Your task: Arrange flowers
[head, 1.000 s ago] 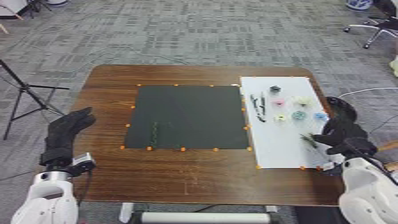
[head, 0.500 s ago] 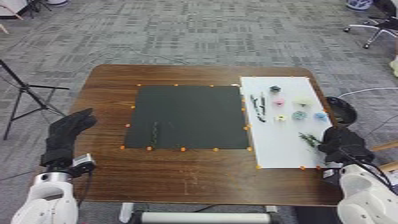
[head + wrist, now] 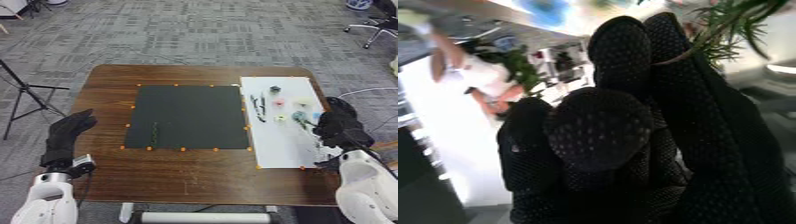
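Observation:
My right hand [image 3: 338, 127] is over the white sheet's right edge in the head view. In the right wrist view, the thumb and fingers of my right hand [image 3: 598, 130] are curled, pinching a leafy green sprig [image 3: 728, 37] whose leaves spread beside the fingertips. My left hand [image 3: 69, 126] rests open at the table's left side. On the white sheet [image 3: 282, 150] lie a dark flower [image 3: 274, 89], a pink one [image 3: 279, 102], a cream one [image 3: 303, 101], a small yellow one [image 3: 281, 118] and a teal one [image 3: 299, 116]. A thin green stem [image 3: 155, 134] lies on the black mat [image 3: 191, 112].
Thin dark stems [image 3: 259, 108] lie near the white sheet's left edge. Orange markers line the mat and the sheet. A dark round object stands behind my right hand at the table's right edge. A tripod [image 3: 28, 86] stands on the floor at the left.
My right hand has risen, and the green sprig has left its place on the white sheet with it. My left hand has stayed still.

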You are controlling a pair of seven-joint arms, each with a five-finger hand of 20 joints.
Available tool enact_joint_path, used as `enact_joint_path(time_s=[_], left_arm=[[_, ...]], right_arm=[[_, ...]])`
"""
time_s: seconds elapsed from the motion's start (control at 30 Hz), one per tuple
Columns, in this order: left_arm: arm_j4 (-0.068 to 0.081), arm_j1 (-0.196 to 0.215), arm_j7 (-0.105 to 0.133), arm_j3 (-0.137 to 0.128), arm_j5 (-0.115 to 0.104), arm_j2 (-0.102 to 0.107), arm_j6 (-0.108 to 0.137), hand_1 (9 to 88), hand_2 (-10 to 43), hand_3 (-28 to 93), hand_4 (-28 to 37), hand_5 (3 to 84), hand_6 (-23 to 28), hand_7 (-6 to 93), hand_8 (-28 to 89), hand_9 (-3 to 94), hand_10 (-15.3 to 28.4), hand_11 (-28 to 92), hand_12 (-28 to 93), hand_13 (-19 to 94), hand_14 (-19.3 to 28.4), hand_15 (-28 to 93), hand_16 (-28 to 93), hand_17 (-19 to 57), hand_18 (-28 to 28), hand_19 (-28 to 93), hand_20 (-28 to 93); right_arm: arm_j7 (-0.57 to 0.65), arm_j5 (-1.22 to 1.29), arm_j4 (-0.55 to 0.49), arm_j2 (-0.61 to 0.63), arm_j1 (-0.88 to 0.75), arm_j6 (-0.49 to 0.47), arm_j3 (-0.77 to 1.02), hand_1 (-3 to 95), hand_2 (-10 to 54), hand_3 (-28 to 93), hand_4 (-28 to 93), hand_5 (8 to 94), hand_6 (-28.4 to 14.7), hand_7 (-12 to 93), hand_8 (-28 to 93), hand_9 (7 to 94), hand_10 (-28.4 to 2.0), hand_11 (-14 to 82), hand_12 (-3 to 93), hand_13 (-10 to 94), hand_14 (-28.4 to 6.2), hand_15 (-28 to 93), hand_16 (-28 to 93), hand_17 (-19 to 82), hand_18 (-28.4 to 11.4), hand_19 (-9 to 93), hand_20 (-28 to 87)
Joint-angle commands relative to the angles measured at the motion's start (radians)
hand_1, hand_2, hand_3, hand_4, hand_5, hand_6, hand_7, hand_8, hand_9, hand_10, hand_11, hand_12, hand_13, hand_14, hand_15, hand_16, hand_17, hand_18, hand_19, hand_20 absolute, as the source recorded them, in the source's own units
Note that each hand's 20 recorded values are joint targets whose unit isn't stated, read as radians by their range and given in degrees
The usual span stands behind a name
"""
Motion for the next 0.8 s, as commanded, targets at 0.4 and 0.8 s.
enact_joint_path(time_s=[0.4,0.8], left_arm=[[-0.009,0.005,-0.007,-0.003,-0.001,-0.003,0.001,23.6,4.9,67,-28.3,53.2,3.1,14.4,-7,52.9,15.2,23,13,43,18.9,23,1,8.9,13.8,16,22],[-0.004,-0.005,-0.005,0.009,-0.002,-0.005,-0.003,23.6,5.1,67,-28.3,53.4,3.2,14.4,-7,53.0,15.1,22,13,43,18.9,23,1,8.9,13.8,16,22]], right_arm=[[-0.075,0.051,0.105,-0.128,0.654,-0.066,-0.6,60.8,-9.5,55,-8,68.6,-3.3,46,12,90.8,-8.7,28.6,38.1,94,-1.7,52,34,66,-10.0,93,41],[-0.081,0.037,0.25,-0.284,0.802,-0.103,-0.795,60.5,-9.5,56,-8,68.6,-3.4,47,11,91.1,-8.6,28.4,38.1,94,-1.7,53,33,67,-9.9,93,41]])
